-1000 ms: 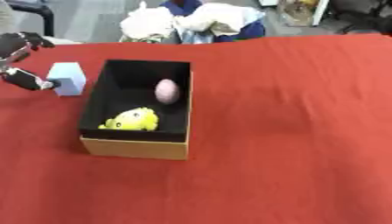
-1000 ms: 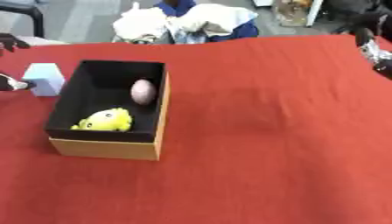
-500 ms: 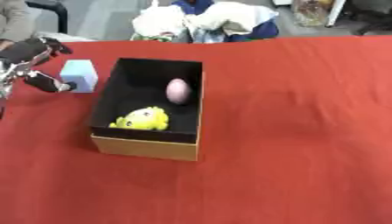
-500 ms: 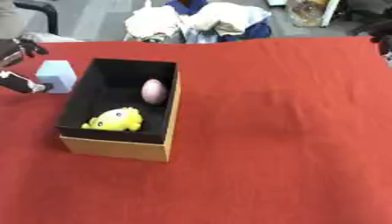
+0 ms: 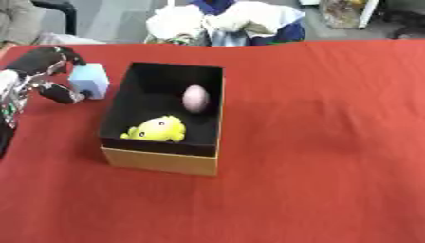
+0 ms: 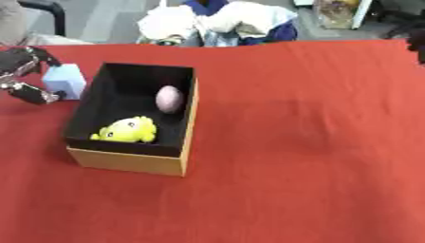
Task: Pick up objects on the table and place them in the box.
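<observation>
Thing in hand: a pale blue cube (image 5: 89,79), sitting on the red table (image 5: 332,142) near its far left corner, just outside the left wall of the box (image 5: 162,159).
Left hand: the left hand (image 5: 46,78) comes in from the table's left edge with its fingers curved over the cube's top and its thumb low by the near side; they bracket the cube, but whether they actually touch it I cannot tell.
Right hand: only partly seen, at the top right edge of the right view.
Box: open, dark inside, with tan outer walls; a pink ball (image 5: 196,98) lies toward its far right and a yellow toy (image 5: 158,129) toward its near left (room remains between them).
Likely handling: the cube looks light and rigid, perhaps foam or plastic; flat faces should not roll, though smooth sides could slip.
Where to hold: two opposite faces, pinched about mid-height, away from edges and corners.
Watch for: the cube stands close to the box wall, so fingers on that side have little room.
</observation>
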Action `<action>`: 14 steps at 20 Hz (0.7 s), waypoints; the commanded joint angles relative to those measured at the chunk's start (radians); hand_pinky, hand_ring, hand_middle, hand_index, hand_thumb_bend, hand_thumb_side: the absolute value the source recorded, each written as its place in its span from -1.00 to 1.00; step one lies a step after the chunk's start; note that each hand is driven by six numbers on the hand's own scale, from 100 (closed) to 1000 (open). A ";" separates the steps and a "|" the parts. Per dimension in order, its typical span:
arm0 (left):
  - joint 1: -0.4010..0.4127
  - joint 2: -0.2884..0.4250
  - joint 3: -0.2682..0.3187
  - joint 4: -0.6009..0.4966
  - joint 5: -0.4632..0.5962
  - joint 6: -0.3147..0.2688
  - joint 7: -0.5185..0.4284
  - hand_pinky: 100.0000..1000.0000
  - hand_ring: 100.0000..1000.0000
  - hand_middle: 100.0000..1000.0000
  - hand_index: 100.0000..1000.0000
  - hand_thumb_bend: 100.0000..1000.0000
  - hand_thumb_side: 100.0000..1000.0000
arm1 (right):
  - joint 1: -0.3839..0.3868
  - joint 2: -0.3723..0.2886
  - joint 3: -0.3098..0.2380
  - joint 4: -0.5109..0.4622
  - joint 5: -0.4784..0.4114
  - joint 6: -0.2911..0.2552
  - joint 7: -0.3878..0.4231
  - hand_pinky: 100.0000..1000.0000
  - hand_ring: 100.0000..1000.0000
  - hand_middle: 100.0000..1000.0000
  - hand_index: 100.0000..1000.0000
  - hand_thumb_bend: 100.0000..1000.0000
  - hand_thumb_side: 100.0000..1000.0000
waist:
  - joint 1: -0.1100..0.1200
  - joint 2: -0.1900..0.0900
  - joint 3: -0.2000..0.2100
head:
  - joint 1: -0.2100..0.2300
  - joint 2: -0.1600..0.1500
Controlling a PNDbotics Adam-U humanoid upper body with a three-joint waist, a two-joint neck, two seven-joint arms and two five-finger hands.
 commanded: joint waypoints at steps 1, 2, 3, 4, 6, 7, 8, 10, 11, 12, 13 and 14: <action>-0.016 0.039 0.002 -0.039 0.024 -0.005 0.004 0.10 -0.06 -0.09 0.20 -0.30 -0.72 | -0.010 -0.024 -0.013 -0.007 -0.005 -0.003 -0.001 0.49 0.42 0.36 0.58 -1.00 0.55 | -0.001 -0.029 0.005 | 0.001 0.002; -0.018 0.043 0.000 -0.051 0.035 -0.007 0.000 0.09 -0.08 -0.10 0.19 -0.32 -0.74 | -0.007 -0.024 -0.013 -0.007 -0.005 -0.002 0.000 0.49 0.42 0.36 0.58 -1.00 0.55 | -0.001 -0.033 0.008 | -0.001 0.005; -0.021 0.047 -0.003 -0.067 0.049 -0.012 -0.007 0.09 -0.08 -0.11 0.19 -0.31 -0.74 | -0.003 -0.025 -0.014 -0.006 -0.004 -0.002 0.000 0.49 0.42 0.36 0.58 -1.00 0.54 | -0.001 -0.038 0.013 | -0.003 0.008; -0.022 0.053 -0.007 -0.087 0.063 -0.017 -0.014 0.08 -0.09 -0.12 0.18 -0.28 -0.76 | 0.001 -0.025 -0.015 -0.006 -0.004 -0.002 0.000 0.49 0.42 0.36 0.57 -1.00 0.54 | -0.001 -0.043 0.018 | -0.004 0.011; -0.025 0.064 -0.017 -0.136 0.093 -0.028 -0.028 0.08 -0.11 -0.14 0.17 -0.26 -0.78 | 0.007 -0.025 -0.015 -0.007 -0.003 -0.001 0.001 0.49 0.42 0.36 0.57 -1.00 0.54 | -0.001 -0.053 0.027 | -0.005 0.016; -0.026 0.069 -0.024 -0.164 0.111 -0.032 -0.037 0.08 -0.11 -0.14 0.17 -0.24 -0.78 | 0.010 -0.026 -0.016 -0.007 -0.003 0.000 0.001 0.49 0.42 0.36 0.57 -1.00 0.54 | -0.001 -0.057 0.032 | -0.005 0.019; -0.027 0.072 -0.030 -0.190 0.127 -0.036 -0.045 0.07 -0.11 -0.14 0.16 -0.23 -0.80 | 0.012 -0.025 -0.016 -0.007 -0.002 0.001 0.001 0.49 0.42 0.36 0.57 -1.00 0.53 | -0.001 -0.062 0.036 | -0.004 0.021; -0.030 0.077 -0.046 -0.253 0.163 -0.044 -0.062 0.07 -0.12 -0.15 0.16 -0.22 -0.83 | 0.016 -0.024 -0.017 -0.009 -0.002 0.002 0.003 0.49 0.42 0.36 0.57 -1.00 0.53 | -0.001 -0.070 0.042 | -0.004 0.024; -0.031 0.077 -0.055 -0.289 0.186 -0.049 -0.071 0.07 -0.12 -0.16 0.16 -0.22 -0.84 | 0.017 -0.023 -0.017 -0.009 -0.001 0.002 0.003 0.49 0.42 0.36 0.57 -1.00 0.53 | -0.001 -0.073 0.044 | -0.005 0.025; -0.031 0.076 -0.065 -0.322 0.209 -0.054 -0.082 0.07 -0.12 -0.16 0.16 -0.21 -0.85 | 0.018 -0.022 -0.017 -0.010 -0.001 0.003 0.004 0.49 0.42 0.36 0.57 -1.00 0.52 | -0.001 -0.076 0.046 | -0.005 0.025; -0.033 0.075 -0.079 -0.357 0.232 -0.061 -0.094 0.07 -0.12 -0.15 0.16 -0.20 -0.85 | 0.019 -0.020 -0.017 -0.011 -0.001 0.003 0.005 0.49 0.42 0.36 0.57 -1.00 0.52 | -0.001 -0.079 0.047 | -0.005 0.026; -0.034 0.074 -0.092 -0.389 0.253 -0.068 -0.108 0.08 -0.12 -0.15 0.17 -0.17 -0.84 | 0.020 -0.019 -0.017 -0.012 -0.001 0.003 0.006 0.49 0.42 0.36 0.56 -1.00 0.52 | -0.001 -0.081 0.047 | -0.005 0.026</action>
